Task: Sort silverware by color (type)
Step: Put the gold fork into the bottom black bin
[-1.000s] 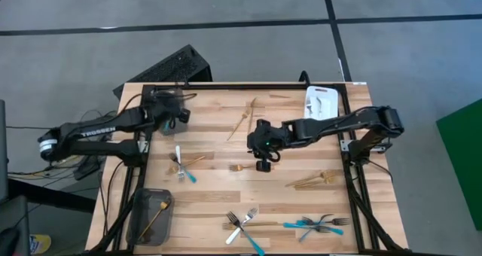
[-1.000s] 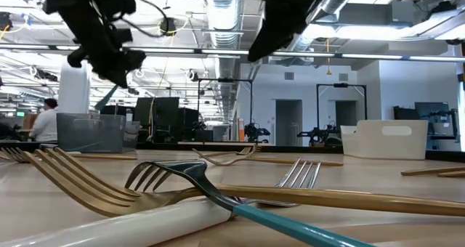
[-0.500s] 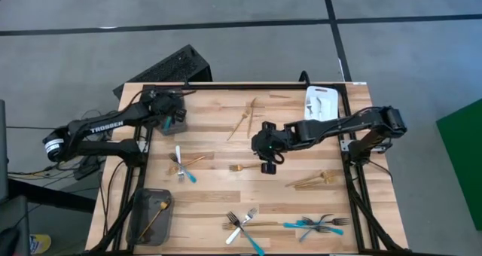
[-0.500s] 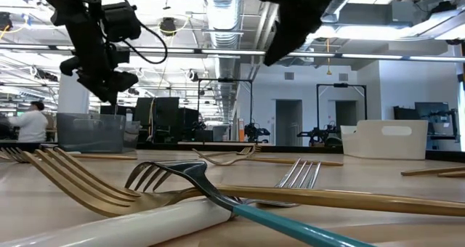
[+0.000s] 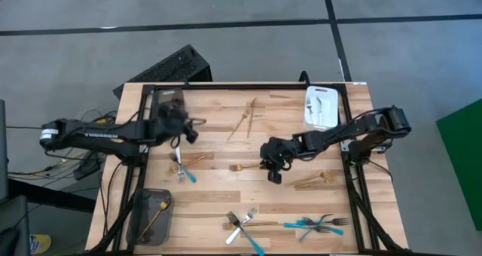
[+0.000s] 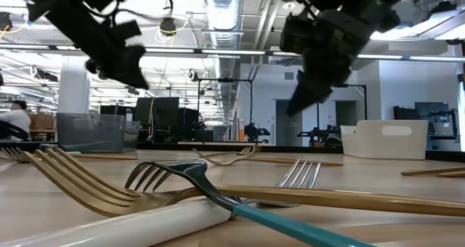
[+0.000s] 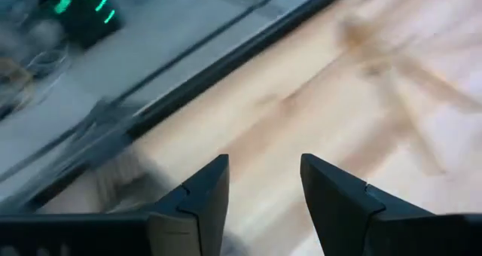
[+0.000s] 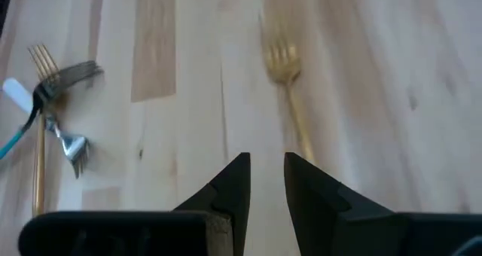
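A: Right gripper (image 5: 273,172) over mid-table, fingers slightly apart, holding nothing, just beside the lone gold fork (image 5: 241,167). Crossed forks (image 5: 181,166) lie well past it.

B: Left gripper (image 5: 183,132), fingers parted and empty, near the crossed forks. Its wrist view is blurred.

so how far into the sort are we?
Early. Done: one gold fork sits in the grey tray, and silver pieces lie in the white tray. In hand: nothing; the right pincer hangs open over a lone gold fork, and the left pincer is open and empty. Left: the clusters loose on the table.
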Available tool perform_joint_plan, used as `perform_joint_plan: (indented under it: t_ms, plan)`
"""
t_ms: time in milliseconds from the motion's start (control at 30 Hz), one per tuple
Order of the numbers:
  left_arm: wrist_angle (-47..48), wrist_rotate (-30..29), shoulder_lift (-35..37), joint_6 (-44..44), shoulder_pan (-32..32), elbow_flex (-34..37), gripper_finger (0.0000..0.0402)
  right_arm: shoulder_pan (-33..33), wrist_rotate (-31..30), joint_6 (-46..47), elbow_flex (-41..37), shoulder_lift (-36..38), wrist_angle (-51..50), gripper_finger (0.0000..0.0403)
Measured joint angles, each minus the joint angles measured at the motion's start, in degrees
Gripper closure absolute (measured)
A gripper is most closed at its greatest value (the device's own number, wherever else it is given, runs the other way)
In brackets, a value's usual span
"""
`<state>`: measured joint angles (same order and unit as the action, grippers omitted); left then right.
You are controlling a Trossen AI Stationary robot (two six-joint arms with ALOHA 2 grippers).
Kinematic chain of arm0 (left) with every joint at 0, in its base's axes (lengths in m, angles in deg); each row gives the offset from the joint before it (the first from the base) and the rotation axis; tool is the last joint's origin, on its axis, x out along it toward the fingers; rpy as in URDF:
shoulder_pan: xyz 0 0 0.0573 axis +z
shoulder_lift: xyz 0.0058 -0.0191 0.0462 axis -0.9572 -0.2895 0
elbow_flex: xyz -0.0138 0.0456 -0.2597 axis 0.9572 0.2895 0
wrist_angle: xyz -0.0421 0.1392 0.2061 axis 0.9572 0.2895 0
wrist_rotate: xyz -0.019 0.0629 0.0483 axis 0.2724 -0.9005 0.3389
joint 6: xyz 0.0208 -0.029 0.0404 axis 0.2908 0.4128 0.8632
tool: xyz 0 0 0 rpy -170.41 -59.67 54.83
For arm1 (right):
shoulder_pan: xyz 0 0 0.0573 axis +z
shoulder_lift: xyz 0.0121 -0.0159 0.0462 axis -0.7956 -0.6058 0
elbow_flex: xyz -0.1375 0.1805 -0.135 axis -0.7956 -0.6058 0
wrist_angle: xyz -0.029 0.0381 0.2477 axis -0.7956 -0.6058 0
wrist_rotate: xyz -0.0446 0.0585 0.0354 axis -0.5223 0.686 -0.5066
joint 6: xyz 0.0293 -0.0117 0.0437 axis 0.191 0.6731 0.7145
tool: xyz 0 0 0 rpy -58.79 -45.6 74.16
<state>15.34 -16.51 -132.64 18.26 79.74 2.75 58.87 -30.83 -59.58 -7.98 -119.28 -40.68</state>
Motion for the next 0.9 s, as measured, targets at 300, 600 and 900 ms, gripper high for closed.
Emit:
perform_joint_plan:
  t_ms: [300, 600, 900]
  plan:
    - [-14.77, 3.45, 3.57, 5.43, -17.62, 4.31, 0.0248, 9.43, -3.54, 0.32, -0.58, 0.0, 1.06, 0.0296]
    - [-21.01, 5.29, -0.4, 13.25, -27.31, 2.12, 0.0248, 14.99, -3.32, -0.19, -0.61, -0.86, 4.98, 0.0296]
    - [-22.74, 7.68, -7.15, 22.17, -27.81, 1.86, 0.0248, 15.32, -3.17, 5.74, 1.59, -0.7, -3.28, 0.0296]
